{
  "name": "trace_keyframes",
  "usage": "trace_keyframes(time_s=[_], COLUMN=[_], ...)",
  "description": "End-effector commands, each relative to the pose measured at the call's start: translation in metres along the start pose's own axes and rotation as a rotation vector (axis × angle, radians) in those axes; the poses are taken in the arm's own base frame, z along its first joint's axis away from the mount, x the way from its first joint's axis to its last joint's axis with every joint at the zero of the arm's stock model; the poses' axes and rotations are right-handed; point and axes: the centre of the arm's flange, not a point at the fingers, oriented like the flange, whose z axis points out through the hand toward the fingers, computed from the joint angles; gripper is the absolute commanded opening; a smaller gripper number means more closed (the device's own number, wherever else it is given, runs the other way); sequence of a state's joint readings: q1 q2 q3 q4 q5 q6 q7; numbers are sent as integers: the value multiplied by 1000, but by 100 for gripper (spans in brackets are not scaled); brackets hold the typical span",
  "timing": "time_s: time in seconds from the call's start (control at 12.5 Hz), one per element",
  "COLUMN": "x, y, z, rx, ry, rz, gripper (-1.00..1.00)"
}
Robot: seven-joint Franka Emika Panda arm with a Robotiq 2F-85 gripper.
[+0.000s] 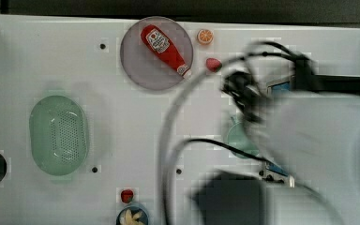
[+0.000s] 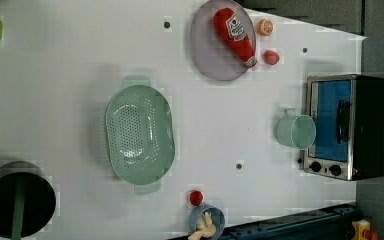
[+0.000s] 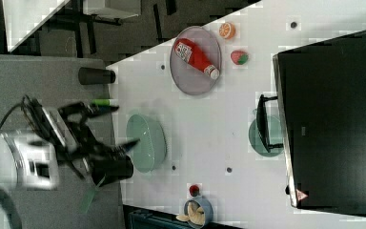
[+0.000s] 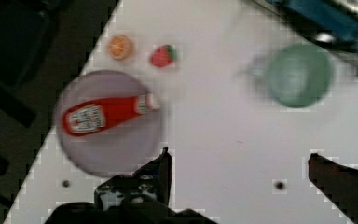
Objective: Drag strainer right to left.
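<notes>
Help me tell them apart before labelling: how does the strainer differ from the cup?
The strainer is a large oval basin; the cup is smaller and round. The strainer's bottom has a grid of small holes; none show on the cup. The strainer stands mid-table, the cup beside the toaster oven. Both are pale mint green.

The strainer sits on the white table, left of centre in the left view, its perforated bottom showing and nothing touching it. Up top, a grey plate carries a red ketchup bottle, with an orange slice and a strawberry just beside its right rim. A mint-green cup lies against the toaster oven. A black pot occupies the lower-left corner.
</notes>
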State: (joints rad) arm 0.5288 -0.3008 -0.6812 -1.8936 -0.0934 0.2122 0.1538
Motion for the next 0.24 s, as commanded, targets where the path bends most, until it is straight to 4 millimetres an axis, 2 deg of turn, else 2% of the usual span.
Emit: trace_keyframes(time_s=[0.08, 0.24], x=[-59, -53], y=[-31, -24], z=[42, 37], rx=[-162, -191], ry=[-4, 49], rz=[-275, -292], gripper=[100, 100])
